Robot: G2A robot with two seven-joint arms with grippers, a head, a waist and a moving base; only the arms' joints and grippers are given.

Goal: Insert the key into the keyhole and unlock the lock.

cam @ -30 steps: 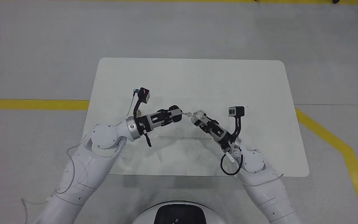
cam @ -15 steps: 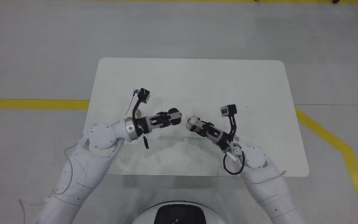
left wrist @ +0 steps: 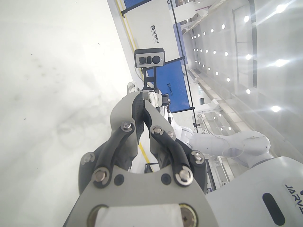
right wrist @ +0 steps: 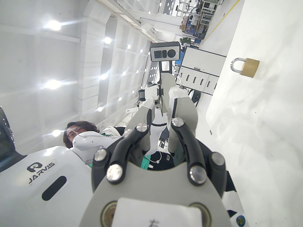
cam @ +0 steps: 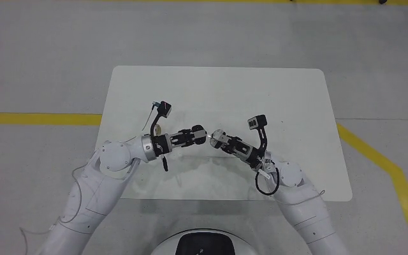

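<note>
A brass padlock (right wrist: 247, 67) with a silver shackle lies flat on the white table (cam: 268, 95). Above the table's middle the two grippers meet tip to tip. My left gripper (cam: 203, 134) (left wrist: 142, 100) is shut, its pads pressed together on what looks like the key (right wrist: 161, 106), a thin dark strip seen edge-on. My right gripper (cam: 216, 136) (right wrist: 162, 103) stands open around that strip, with a gap on each side of it. The padlock lies apart from both grippers, off toward the left arm's side.
The table's front edge runs close under both forearms, and a black cable (cam: 165, 162) hangs from the right one. A yellow floor line (cam: 44, 118) passes on either side of the table.
The right gripper has moved left toward the left gripper, and the left one has dropped slightly, so the gap between their tips has closed.
</note>
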